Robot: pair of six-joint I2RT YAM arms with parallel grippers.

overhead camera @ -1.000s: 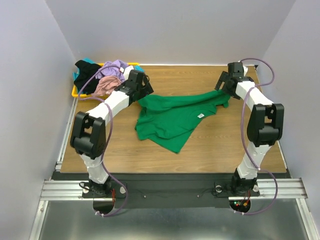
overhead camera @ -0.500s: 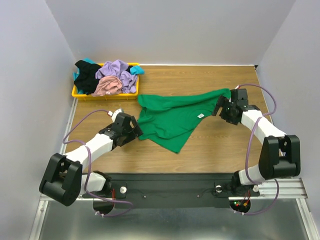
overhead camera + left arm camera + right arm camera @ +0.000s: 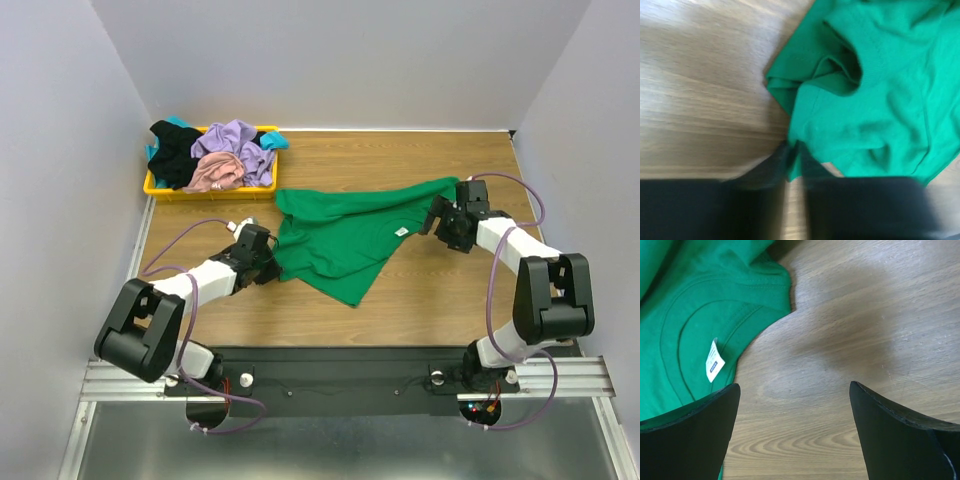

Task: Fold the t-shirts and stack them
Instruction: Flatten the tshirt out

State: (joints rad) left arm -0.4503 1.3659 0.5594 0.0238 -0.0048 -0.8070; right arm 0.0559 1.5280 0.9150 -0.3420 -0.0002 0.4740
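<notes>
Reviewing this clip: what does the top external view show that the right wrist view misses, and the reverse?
Only top external: the shallow yellow plastic tray heaped with crumpled t-shirts, and the left gripper at the bright green t-shirt's left edge. Only right wrist: the right gripper open, bare wood between its fingers, and the collar stitching. Both: the green t-shirt, its white neck label and the wooden table.
</notes>
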